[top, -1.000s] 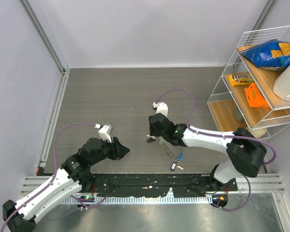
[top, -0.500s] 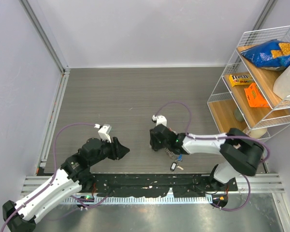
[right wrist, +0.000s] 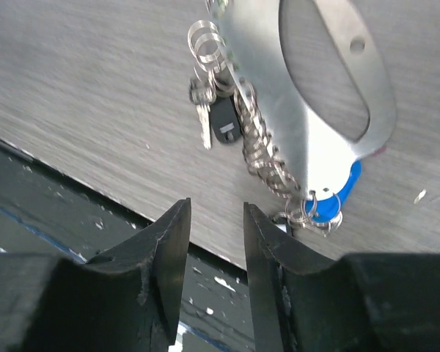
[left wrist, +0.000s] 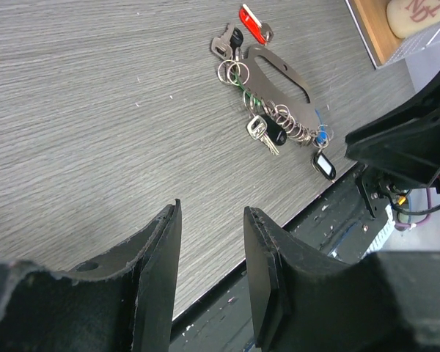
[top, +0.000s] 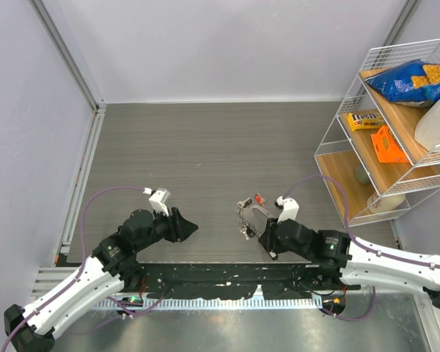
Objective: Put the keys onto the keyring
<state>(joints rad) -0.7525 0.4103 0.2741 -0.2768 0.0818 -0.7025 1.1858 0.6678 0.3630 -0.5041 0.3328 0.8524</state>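
One flat silver metal keyring plate point(right wrist: 290, 143) carries many small wire rings. Seen from the left wrist, there is one red-headed key point(left wrist: 253, 22) at its 11 o'clock end, two black-headed keys point(left wrist: 276, 134), two plain silver keys point(left wrist: 260, 132) and one blue plastic piece point(left wrist: 320, 136) at 4 o'clock. The left end effector point(left wrist: 213, 213) and right end effector point(right wrist: 216, 209) make two.

Illegible lettering on beige block point(left wrist: 418, 13)

A grey wood-grain tabletop point(top: 191, 147) lies between pale lilac walls point(top: 227, 44). At its right edge stands a white wire rack with wooden shelves point(top: 336, 174), holding a crinkled blue snack bag point(top: 407, 81), a yellow candy box point(top: 364, 121) and an orange packet point(top: 389, 144).
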